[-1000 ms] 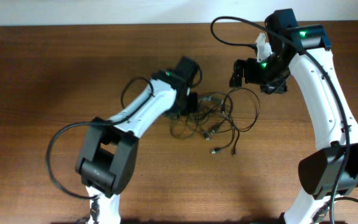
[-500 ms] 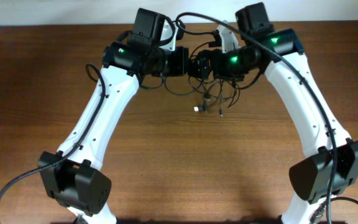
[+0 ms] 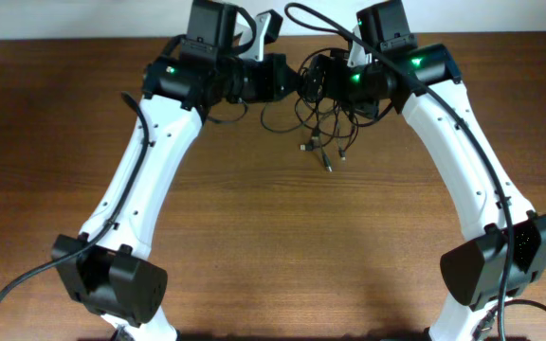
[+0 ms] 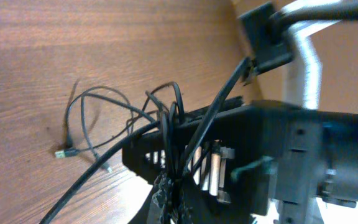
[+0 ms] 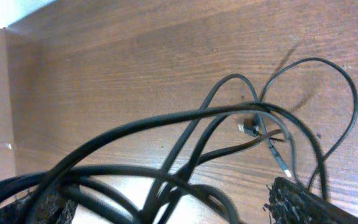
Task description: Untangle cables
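While thin black plug-tipped cables [image 3: 322, 116] dangle at twelve o'clock over the brown wooden bench [image 3: 254, 237], left hand [image 4: 173, 199] pinches the knot, right hand [image 5: 173, 204] gapes around strands. Separation seems barely begun; next, right should clamp one strand, drawing toward three o'clock.

Black cables [image 3: 321, 112], brown wood-grain table [image 3: 273, 248]

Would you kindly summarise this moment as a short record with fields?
cables: one tangled bundle hanging between both end effectors
left end effector: shut on cables
right end effector: open, cables running across between its fingers
plug ends: dangling below the bundle
table: brown wood
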You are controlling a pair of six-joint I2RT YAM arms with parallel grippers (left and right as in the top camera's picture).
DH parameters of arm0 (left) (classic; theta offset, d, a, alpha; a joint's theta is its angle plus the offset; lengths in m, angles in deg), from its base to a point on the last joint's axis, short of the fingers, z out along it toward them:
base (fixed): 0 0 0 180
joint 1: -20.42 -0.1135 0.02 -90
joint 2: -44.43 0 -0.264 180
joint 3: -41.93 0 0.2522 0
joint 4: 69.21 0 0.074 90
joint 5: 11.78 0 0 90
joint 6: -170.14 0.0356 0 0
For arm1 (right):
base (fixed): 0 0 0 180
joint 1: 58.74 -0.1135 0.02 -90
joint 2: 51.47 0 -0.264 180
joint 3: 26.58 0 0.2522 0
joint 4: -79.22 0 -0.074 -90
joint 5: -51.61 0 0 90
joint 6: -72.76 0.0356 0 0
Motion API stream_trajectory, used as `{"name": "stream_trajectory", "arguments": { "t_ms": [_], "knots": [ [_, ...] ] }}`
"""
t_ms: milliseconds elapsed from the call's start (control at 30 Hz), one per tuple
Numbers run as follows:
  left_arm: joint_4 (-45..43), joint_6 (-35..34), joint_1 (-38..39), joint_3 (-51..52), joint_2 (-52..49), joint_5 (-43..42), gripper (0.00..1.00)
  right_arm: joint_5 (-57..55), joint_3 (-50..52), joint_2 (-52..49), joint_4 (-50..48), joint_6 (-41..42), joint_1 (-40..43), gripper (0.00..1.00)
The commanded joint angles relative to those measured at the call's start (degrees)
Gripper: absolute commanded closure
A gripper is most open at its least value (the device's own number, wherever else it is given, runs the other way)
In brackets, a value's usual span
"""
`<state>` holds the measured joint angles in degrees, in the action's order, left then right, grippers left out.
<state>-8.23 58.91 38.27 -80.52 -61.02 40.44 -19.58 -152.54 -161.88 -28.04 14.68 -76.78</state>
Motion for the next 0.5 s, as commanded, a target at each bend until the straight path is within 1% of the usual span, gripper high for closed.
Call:
{"name": "stream_trajectory", "arguments": {
  "t_ms": [0, 67, 100, 167, 267, 367, 467],
  "knots": [
    [-1.31, -0.55, -4.33, -4.98, 1.44, -4.28, 1.0, -3.67, -0.48, 0.42, 3.58, 0.04, 0.96, 0.02],
    [-1.31, -0.57, -7.43, -5.01, 1.44, -2.21, 1.0, -3.67, -0.48, 0.42, 4.9, -0.33, 2.71, 0.02],
    [-1.27, -0.55, -9.05, -4.98, 1.44, -1.97, 1.0, -3.63, -0.48, 0.42, 5.86, -1.51, 4.09, 0.02],
    [-1.09, -0.55, -13.46, -4.98, 1.44, 2.29, 1.0, -3.65, -0.48, 0.42, 8.39, -4.59, 7.04, 0.02],
    [-0.98, -0.2, -17.27, -4.98, 1.44, 4.7, 1.0, -4.37, -0.48, 0.42, 12.13, -8.5, 10.03, 0.02],
    [1.01, -0.09, -19.58, -4.98, 1.44, 12.98, 1.0, -5.51, -0.48, 0.42, 15.1, -10.78, 13.14, 0.03],
    [3.89, 0.59, -20.79, -4.98, 1.44, 18.91, 1.0, -5.77, -0.48, 0.42, 17.11, -12.28, 16.55, 0.07]
  ]
}}
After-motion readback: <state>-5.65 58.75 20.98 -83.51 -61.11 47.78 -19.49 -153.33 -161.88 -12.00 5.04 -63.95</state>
